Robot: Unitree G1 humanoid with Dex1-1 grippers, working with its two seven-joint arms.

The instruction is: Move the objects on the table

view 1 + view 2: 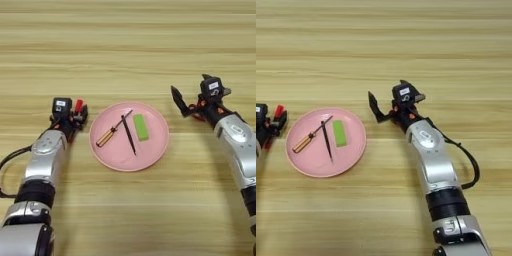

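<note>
The table [130,45] is bare wood across its whole far half and along the near strip between the two arms, so a gripper could pass freely there. The plate [155,145] sits mid-table, with a screwdriver [111,133], a pen [129,135] and a block [141,127] lying on it, close together. The left gripper [76,114], opening around a red-capped marker [78,105], stands just beside the plate's left rim, leaving only a narrow gap. The right gripper [192,95], fingers spread, stands near the right rim with a slightly wider lane between.
</note>
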